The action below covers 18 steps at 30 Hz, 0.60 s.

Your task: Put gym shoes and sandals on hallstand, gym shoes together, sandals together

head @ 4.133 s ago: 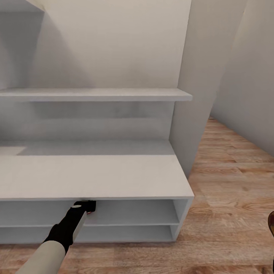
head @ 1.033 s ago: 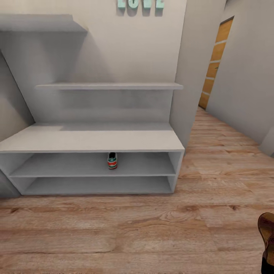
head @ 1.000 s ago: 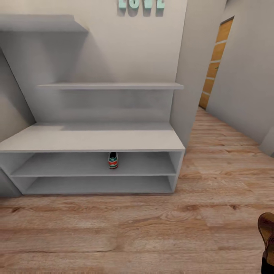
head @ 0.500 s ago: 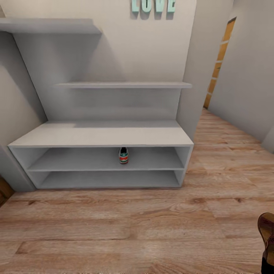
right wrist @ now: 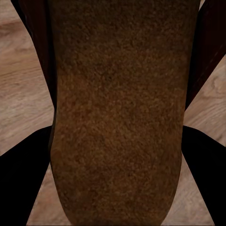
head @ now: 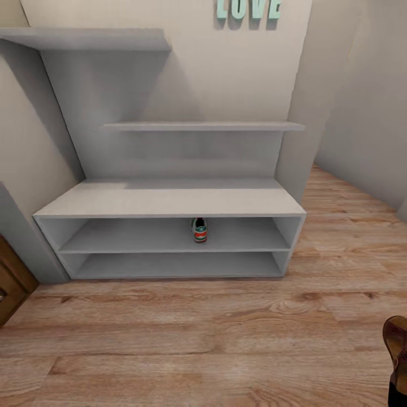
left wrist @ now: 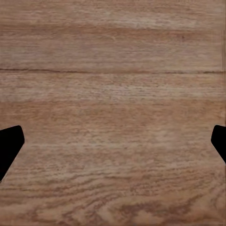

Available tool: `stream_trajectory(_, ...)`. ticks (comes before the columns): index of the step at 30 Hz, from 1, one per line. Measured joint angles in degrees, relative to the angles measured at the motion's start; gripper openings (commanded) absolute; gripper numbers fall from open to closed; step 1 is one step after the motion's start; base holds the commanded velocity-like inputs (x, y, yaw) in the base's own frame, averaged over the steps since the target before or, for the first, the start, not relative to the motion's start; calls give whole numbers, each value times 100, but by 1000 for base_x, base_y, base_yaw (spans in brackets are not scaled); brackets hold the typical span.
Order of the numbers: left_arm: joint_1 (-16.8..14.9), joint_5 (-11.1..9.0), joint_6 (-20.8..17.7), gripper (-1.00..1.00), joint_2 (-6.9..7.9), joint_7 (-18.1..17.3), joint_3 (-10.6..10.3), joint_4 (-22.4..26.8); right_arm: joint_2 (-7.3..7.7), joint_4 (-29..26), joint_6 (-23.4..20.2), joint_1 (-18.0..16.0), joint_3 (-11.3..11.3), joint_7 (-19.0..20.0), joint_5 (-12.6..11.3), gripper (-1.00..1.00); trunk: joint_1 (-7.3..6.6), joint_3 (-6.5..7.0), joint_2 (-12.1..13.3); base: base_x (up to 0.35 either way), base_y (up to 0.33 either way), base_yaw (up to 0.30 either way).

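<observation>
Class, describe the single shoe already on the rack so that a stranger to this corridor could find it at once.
Find the pale-grey hallstand under the teal letters on the wall. On its upper open tier, near the middle, stands one gym shoe. Its red-orange and green stripes are the only colour on the grey rack.

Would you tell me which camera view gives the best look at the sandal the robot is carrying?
The right wrist view: the sandal spans the picture, brown sole facing the camera, between the right gripper's dark fingers. The head view catches just a sliver of it at the lower right edge. The left wrist view looks onto bare floor.
</observation>
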State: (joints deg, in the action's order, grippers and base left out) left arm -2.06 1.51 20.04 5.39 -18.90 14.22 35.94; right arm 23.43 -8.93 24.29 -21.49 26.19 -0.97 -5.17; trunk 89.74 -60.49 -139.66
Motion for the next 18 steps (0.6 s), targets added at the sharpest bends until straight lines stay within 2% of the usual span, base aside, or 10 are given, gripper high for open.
stream_trajectory(4, 0, -6, 0, 100, 1, -104, 23, 4, 0, 0, 0, 0, 0, 0, 0, -100, 0, 0, 0, 0, 311, 0)
stream_trajectory(18, 0, -7, 0, 100, 1, -125, 24, 1, 0, 0, 0, 0, 0, 0, 0, -100, 0, 0, 0, 0, 311, 0)
